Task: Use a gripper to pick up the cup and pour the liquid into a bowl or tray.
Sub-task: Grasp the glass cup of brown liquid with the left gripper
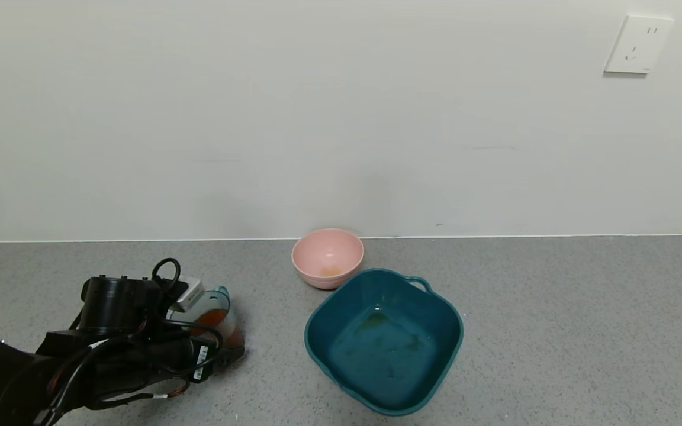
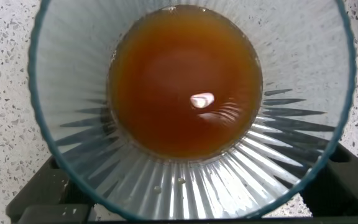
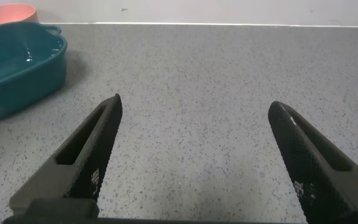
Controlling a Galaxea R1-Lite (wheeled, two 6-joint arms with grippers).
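The ribbed blue-grey cup stands at the left of the grey counter, holding orange-brown liquid. My left gripper is at the cup, its black fingers on either side of the cup's wall, still open. The left wrist view looks down into the cup, and the liquid fills its bottom. The dark teal basin sits to the cup's right with a little liquid film on its floor. My right gripper is open and empty over bare counter, out of the head view.
A small pink bowl stands behind the basin, touching or nearly touching its rim, close to the wall. The basin and pink bowl also show in the right wrist view. A white wall socket is at the upper right.
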